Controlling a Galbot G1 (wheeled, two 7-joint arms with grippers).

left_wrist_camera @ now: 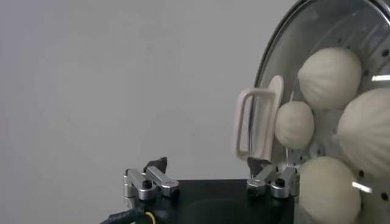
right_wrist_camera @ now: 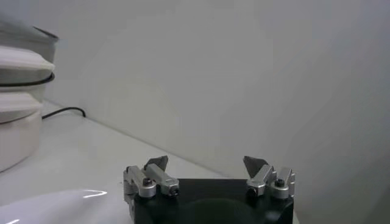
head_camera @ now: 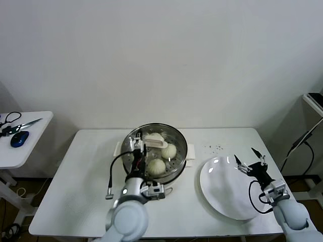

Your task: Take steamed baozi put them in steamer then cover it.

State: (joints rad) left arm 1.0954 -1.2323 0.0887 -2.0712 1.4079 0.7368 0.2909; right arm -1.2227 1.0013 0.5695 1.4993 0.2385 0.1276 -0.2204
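Note:
The steamer (head_camera: pixel 179 162) stands mid-table on its cream base, and the clear glass cover (left_wrist_camera: pixel 273 64) lies on it. Its cream handle (head_camera: pixel 155 140) sits near the centre. Several cream-white baozi (left_wrist_camera: pixel 331 76) show through the glass, two of them plain in the head view (head_camera: pixel 169 150). My left gripper (head_camera: pixel 140 149) hovers open over the steamer's left side; in the left wrist view (left_wrist_camera: pixel 207 165) the handle (left_wrist_camera: pixel 259 122) stands just beyond one fingertip, not between the fingers. My right gripper (head_camera: pixel 245 155) hangs open and empty above the white plate, as the right wrist view (right_wrist_camera: pixel 207 163) also shows.
A flat white plate (head_camera: pixel 227 194) lies at the table's right front. Dark crumbs (head_camera: pixel 217 147) dot the table behind it. A side table on the left carries a blue mouse (head_camera: pixel 19 138) and scissors (head_camera: pixel 24 124). The steamer's base (right_wrist_camera: pixel 15 131) shows in the right wrist view.

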